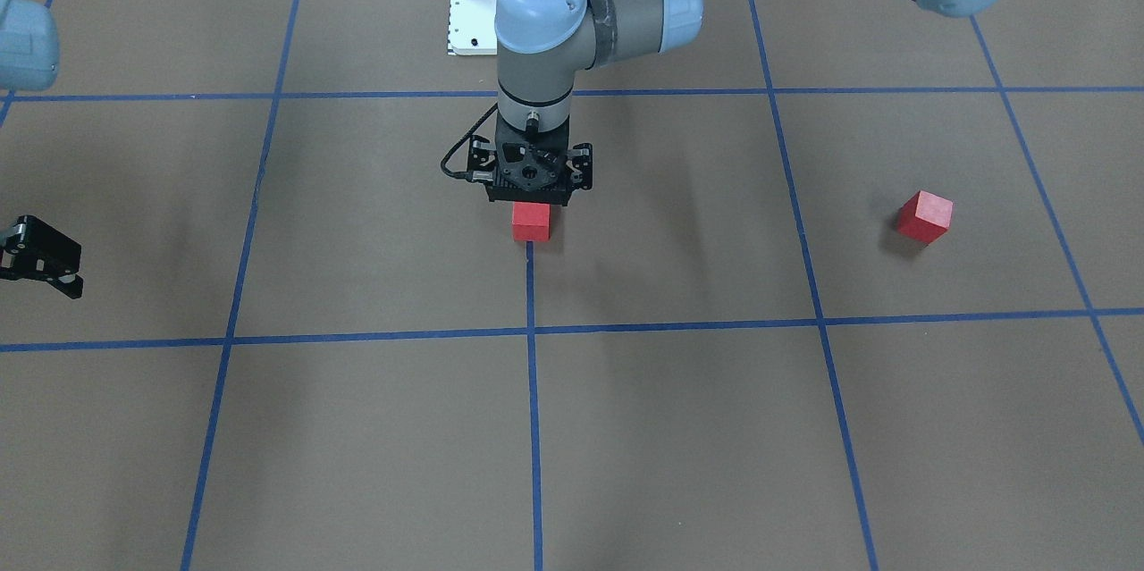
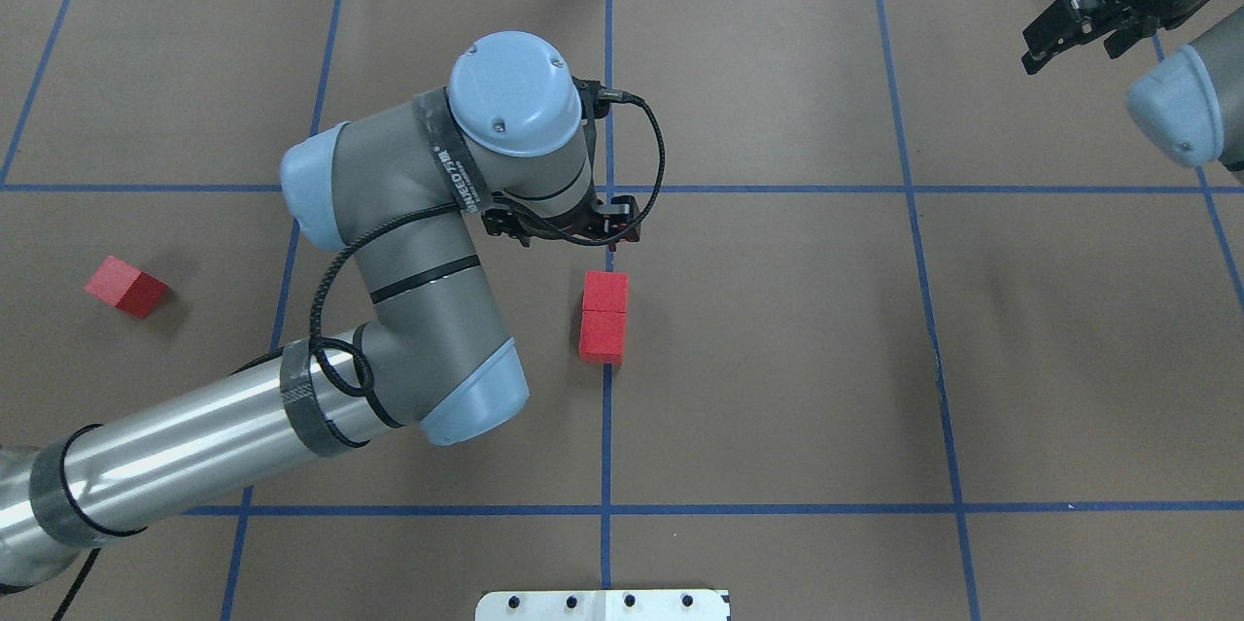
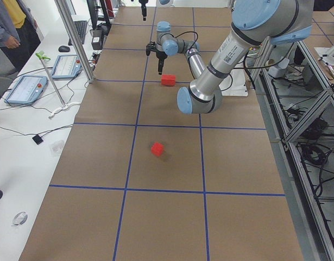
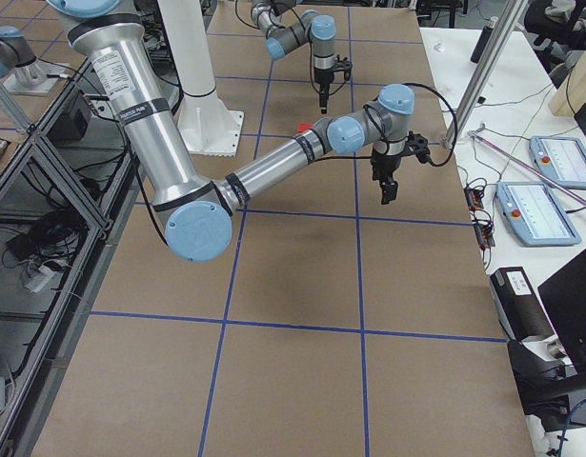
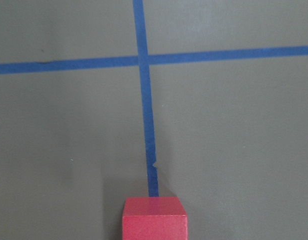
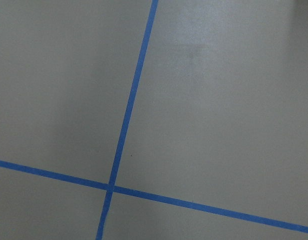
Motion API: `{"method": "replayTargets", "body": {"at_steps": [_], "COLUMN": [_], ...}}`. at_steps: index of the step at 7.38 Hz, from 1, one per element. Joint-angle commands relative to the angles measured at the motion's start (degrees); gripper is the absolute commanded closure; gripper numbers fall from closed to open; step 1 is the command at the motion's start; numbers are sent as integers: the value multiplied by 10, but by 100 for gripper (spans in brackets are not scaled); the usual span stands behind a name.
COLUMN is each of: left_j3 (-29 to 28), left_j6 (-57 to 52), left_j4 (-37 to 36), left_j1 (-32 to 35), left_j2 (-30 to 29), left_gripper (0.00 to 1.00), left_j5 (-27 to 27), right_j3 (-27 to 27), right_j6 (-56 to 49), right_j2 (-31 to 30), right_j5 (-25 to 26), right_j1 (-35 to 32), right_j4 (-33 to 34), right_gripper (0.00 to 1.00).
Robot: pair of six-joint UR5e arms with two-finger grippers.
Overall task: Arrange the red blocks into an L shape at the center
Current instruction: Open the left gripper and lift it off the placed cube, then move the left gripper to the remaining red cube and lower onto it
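Observation:
Two red blocks [image 2: 604, 318] lie touching end to end on the vertical blue tape line at the center [image 2: 606, 427]. In the front view my left gripper hides one of them. A third red block [image 2: 124, 286] lies alone far to the left, but on the right in the front view [image 1: 925, 216]. My left gripper [image 1: 536, 182] hangs above the pair; it is open. The left wrist view shows one block [image 5: 155, 217] at its bottom edge. My right gripper [image 2: 1069, 30] is open and empty, far off at the back right.
The white robot base plate [image 2: 603, 604] sits at the near edge. My left arm's elbow and forearm [image 2: 408, 310] hang over the floor between the pair and the lone block. Blue tape lines [image 6: 124, 117] split the brown floor into squares.

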State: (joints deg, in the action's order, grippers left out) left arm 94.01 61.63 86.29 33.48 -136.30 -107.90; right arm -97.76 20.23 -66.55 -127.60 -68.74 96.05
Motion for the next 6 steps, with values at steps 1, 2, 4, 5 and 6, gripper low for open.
{"method": "replayTargets", "body": {"at_steps": [1, 2, 4, 5, 6], "left_j3": [102, 125, 171, 183, 180], "left_j6": [-107, -194, -334, -368, -412], "left_j4": [-2, 5, 7, 10, 11], "left_j1": [46, 68, 118, 120, 124], "left_j2": [128, 179, 254, 267, 268], "left_gripper": [0, 0, 0, 0, 0], "left_j5": [0, 1, -2, -31, -39], "right_j3": [-1, -1, -2, -2, -2], "right_j6": [1, 0, 0, 0, 0], "right_j2": [-1, -1, -1, -1, -1], "right_j5": [0, 1, 2, 3, 3], "right_j1": [4, 4, 4, 4, 4], "right_j4": [0, -1, -1, -1, -1], "right_gripper": [0, 0, 0, 0, 0]}}
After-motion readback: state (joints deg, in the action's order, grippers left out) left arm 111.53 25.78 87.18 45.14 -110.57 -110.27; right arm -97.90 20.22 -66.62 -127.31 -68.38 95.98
